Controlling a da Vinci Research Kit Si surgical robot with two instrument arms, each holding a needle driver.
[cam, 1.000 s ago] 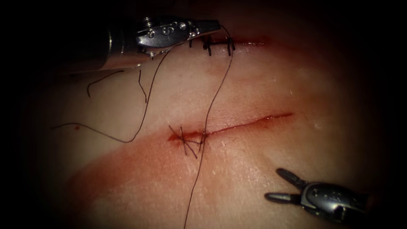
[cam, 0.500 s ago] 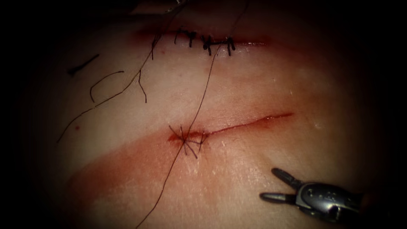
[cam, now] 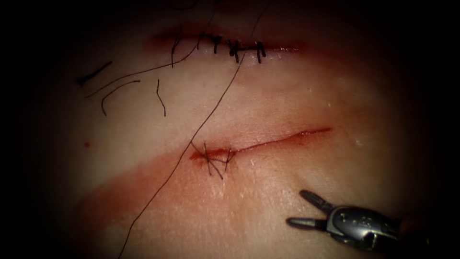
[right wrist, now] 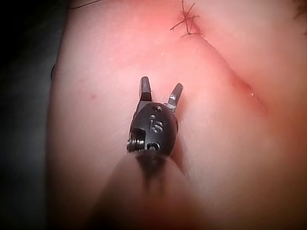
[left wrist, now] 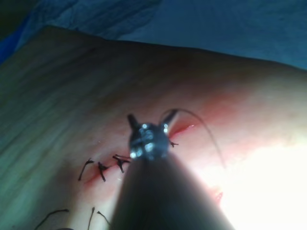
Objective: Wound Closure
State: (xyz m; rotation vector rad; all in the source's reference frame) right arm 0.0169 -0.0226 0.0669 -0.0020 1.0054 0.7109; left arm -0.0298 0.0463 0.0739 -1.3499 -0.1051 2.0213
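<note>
The right end effector (cam: 306,211) hovers near the cut (cam: 268,142), jaws apart, holding nothing. The left end effector (left wrist: 151,127) has its jaws open by the thread (cam: 201,124), which looks thin and limp, best grasped mid-strand.

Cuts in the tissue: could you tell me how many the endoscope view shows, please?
2. The upper cut carries several stitches; the middle cut has stitches at its left end only. Dark margins may hide more.
</note>
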